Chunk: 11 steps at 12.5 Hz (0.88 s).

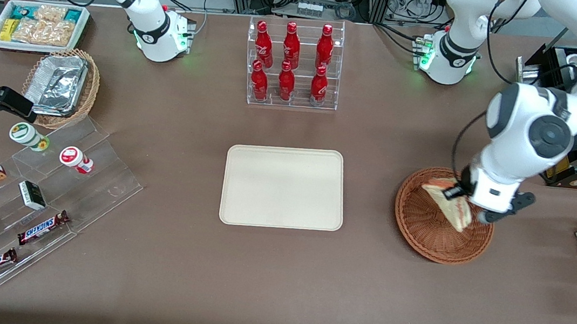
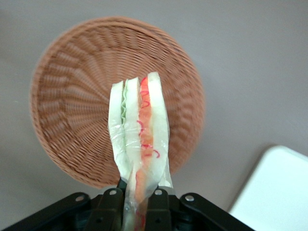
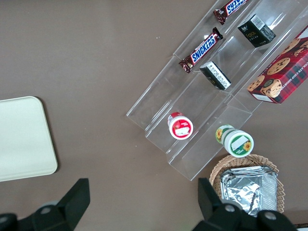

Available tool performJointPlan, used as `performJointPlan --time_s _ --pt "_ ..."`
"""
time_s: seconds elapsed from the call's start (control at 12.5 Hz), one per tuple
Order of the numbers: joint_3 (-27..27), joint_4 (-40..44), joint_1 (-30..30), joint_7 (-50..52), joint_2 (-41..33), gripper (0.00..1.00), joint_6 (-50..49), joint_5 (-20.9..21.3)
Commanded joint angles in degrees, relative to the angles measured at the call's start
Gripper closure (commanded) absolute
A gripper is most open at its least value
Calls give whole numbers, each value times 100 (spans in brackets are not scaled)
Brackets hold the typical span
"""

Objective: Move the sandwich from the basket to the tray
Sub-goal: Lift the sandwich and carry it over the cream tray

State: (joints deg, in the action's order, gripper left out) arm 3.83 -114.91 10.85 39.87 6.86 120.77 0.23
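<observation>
My left gripper (image 1: 462,199) is shut on the plastic-wrapped sandwich (image 1: 449,205) and holds it lifted above the reddish-brown wicker basket (image 1: 425,226). In the left wrist view the sandwich (image 2: 139,130) stands out from between the black fingers (image 2: 108,204), its pale bread with red and green filling edge-on, over the basket (image 2: 72,101), which holds nothing else. The cream tray (image 1: 284,187) lies flat at the table's middle, toward the parked arm from the basket; one corner of it shows in the left wrist view (image 2: 279,192).
A clear rack of red bottles (image 1: 292,64) stands farther from the camera than the tray. A clear stepped stand with snack bars and cups (image 1: 34,198), a lighter wicker basket with a foil tray (image 1: 61,86) and a white snack bin (image 1: 38,26) lie toward the parked arm's end.
</observation>
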Motion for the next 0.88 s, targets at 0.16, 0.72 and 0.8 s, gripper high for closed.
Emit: performJointPlan --time_s 0.16,0.72,0.8 --pt "-5 1187 1312 -23 849 98 -273 100" --pt "-5 2770 2869 117 2555 98 -116 -5" --pt "-5 2894 2975 213 2714 98 -28 3"
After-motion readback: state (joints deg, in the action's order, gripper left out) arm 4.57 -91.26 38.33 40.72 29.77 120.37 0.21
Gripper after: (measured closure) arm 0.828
